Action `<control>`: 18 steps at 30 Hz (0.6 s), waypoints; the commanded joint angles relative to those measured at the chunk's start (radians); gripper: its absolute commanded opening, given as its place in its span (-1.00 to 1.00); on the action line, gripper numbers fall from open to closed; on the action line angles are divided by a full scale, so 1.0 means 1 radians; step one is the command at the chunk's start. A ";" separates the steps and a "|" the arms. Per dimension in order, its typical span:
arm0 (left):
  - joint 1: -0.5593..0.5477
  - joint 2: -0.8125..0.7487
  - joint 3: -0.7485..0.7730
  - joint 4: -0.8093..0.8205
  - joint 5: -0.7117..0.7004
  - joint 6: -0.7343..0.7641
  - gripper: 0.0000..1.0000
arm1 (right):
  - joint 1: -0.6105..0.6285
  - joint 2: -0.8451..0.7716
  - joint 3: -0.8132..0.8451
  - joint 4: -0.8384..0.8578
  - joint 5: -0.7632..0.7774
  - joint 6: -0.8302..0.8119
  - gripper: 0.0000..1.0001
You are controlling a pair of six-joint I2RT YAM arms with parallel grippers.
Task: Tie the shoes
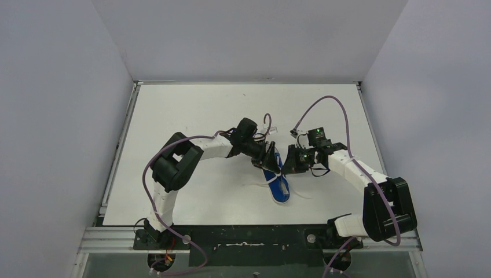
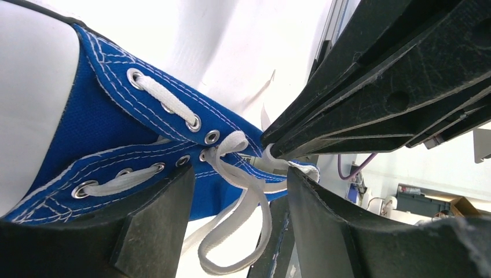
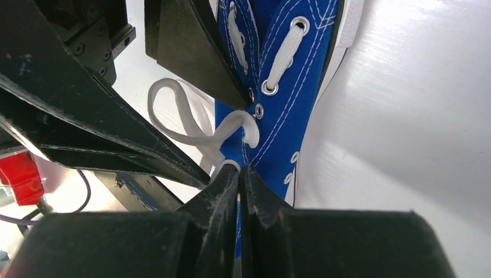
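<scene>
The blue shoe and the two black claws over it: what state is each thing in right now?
small blue canvas sneaker, resting on the white table, not tied
thin white laces, threaded through the eyelets, one loose loop, no finished bow
left gripper, open, fingers either side of the loop
right gripper, shut on a lace strand

The left hand (image 1: 270, 162) hides part of the sneaker (image 1: 282, 189)'s toe end from above.
</scene>
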 commanded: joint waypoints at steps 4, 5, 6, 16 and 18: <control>-0.001 -0.058 0.000 0.057 0.003 0.001 0.18 | 0.009 0.004 0.050 -0.029 0.020 -0.037 -0.96; 0.003 -0.059 -0.004 0.057 0.003 0.001 0.18 | 0.009 -0.003 0.050 -0.039 0.024 -0.042 -0.96; 0.007 -0.060 -0.006 0.056 0.002 0.001 0.18 | 0.009 -0.011 0.051 -0.047 0.028 -0.045 -0.96; 0.026 -0.047 -0.003 0.046 0.024 0.006 0.17 | 0.010 -0.054 0.039 -0.041 0.031 -0.018 -0.98; 0.017 -0.048 0.007 0.024 0.015 0.024 0.17 | 0.010 -0.040 0.046 -0.015 0.017 0.003 -0.98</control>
